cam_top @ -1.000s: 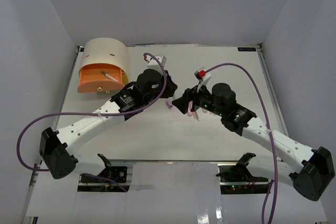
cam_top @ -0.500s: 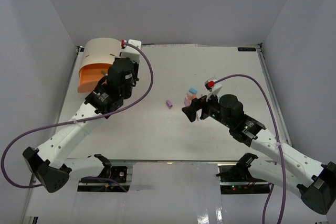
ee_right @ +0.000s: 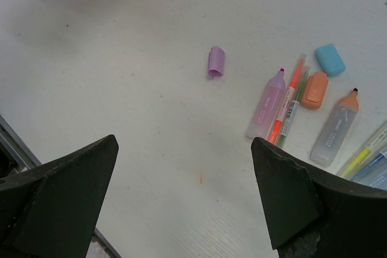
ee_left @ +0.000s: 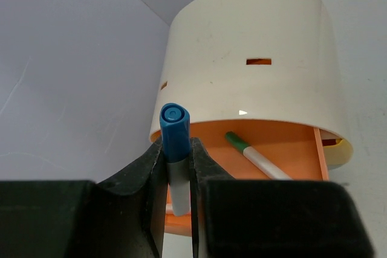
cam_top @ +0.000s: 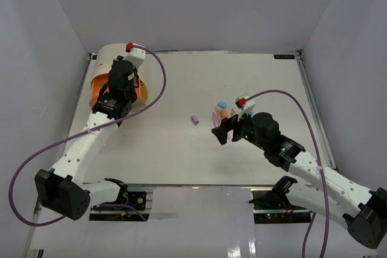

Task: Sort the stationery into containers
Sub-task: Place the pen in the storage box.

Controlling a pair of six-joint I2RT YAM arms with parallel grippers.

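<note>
The left claw [ee_left: 177, 150] clenches one blue-capped pen [ee_left: 175, 130] over the peach drawer [ee_left: 284, 143], which holds one green-capped pen [ee_left: 257, 160]. It has swung nearer the cabinet [ee_left: 254, 89]. The right claw [ee_right: 183, 143] gapes above one purple marker cap, one blue marker cap and one orange marker cap on the table [ee_right: 121, 58].

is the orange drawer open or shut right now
Open. The orange drawer juts out from under the beige cabinet, and a green-capped pen lies inside it.

blue-capped pen [ee_left: 175, 132], peach-orange drawer [ee_left: 290, 149] (beige cabinet [ee_left: 254, 92])
</note>
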